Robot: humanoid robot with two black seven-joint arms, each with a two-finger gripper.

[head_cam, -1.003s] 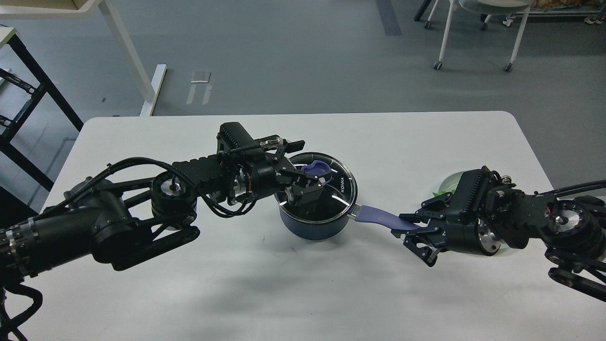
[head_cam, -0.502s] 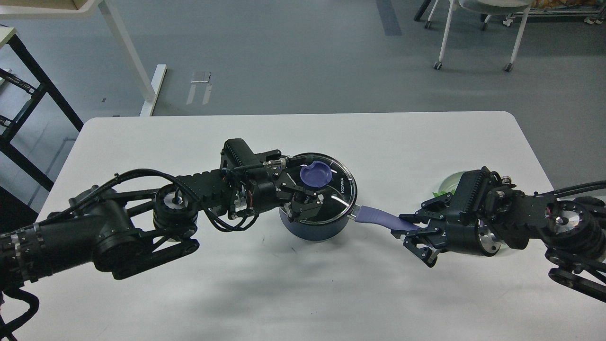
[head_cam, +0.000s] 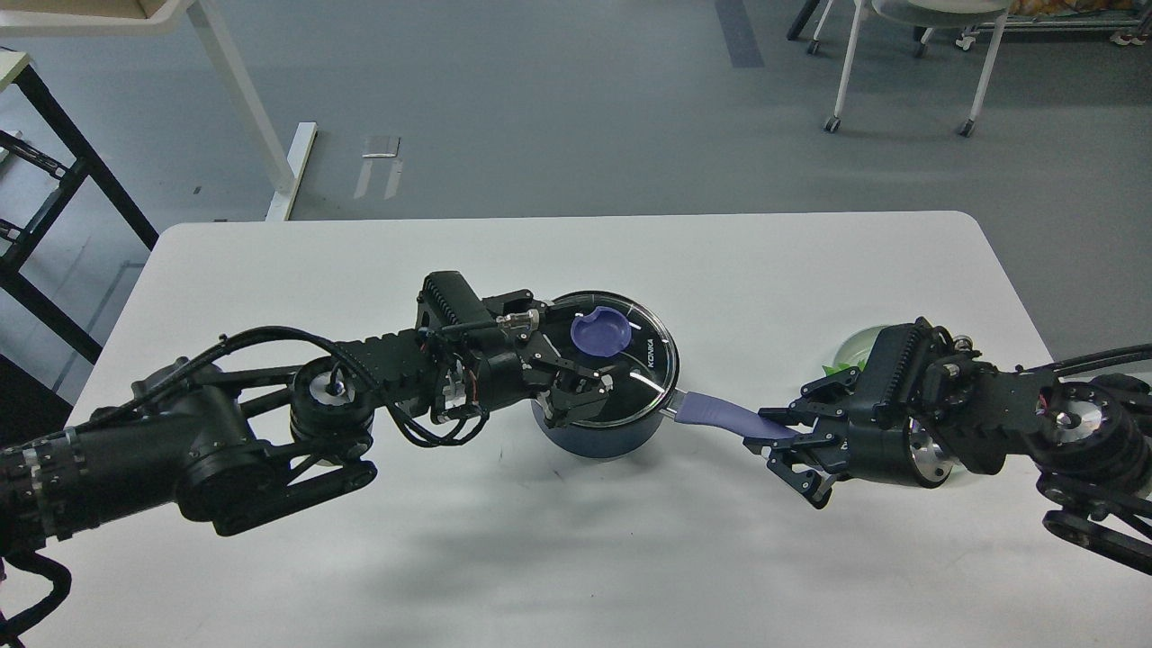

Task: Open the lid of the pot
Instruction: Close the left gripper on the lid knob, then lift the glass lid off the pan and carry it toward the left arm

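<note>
Centre frame, lidded pot [head_cam: 601, 430] on the table [head_cam: 738, 261]; purple lid knob [head_cam: 600, 331] just up-right of the left gripper [head_cam: 580, 389], jaws apart over the glass; right gripper [head_cam: 787, 441] clamped on the pot handle [head_cam: 720, 414] pointing lower right.

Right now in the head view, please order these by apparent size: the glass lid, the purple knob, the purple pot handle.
1. Glass lid, clearly the largest.
2. Pot handle; its far end is covered by the right pincer, so its full length is unsure.
3. Purple knob, probably the smallest.
</note>
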